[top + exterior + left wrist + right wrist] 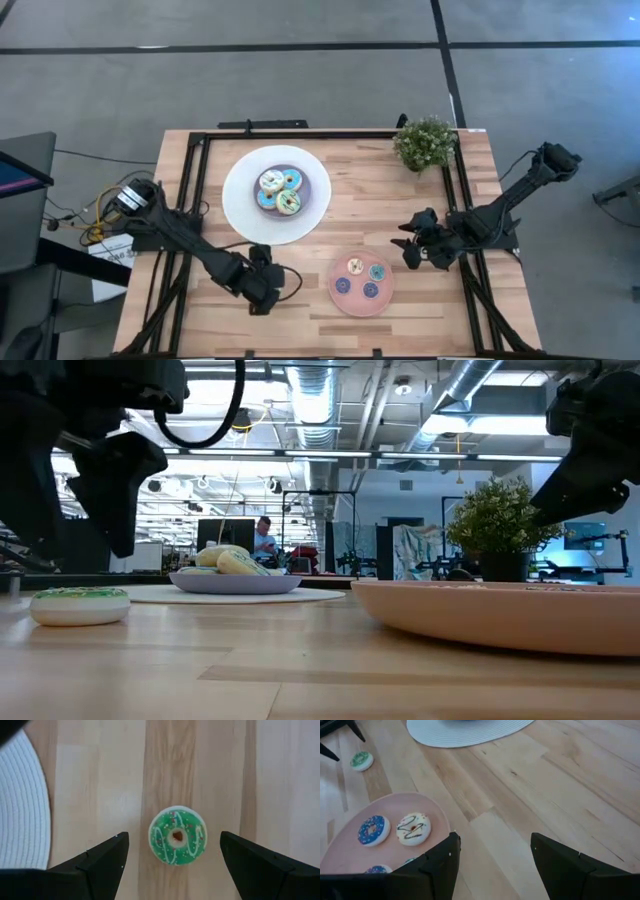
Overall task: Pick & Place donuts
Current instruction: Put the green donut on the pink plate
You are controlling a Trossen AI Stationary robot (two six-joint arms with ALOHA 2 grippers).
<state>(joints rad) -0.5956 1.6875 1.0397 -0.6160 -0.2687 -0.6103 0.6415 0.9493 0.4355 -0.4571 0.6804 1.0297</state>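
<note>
A small green-iced donut [177, 836] lies flat on the wooden table, near its front left. My left gripper [172, 855] hangs over the donut, pointing steeply down, open, with one finger on either side and clear of it. In the low view the donut [80, 605] sits below that gripper's dark fingers. Four larger donuts [279, 192] rest on a lilac plate [303, 183]. Several mini donuts [361, 279] lie on the pink plate [340, 297]. My right gripper [492, 865] is open and empty, raised just right of the pink plate [340, 845].
The lilac plate stands on a round white mat [240, 205] at the table's far middle. A potted plant [425, 143] stands at the far right corner. Bare wood lies between the mat and the pink plate. A black frame rail [195, 180] runs along the table's edges.
</note>
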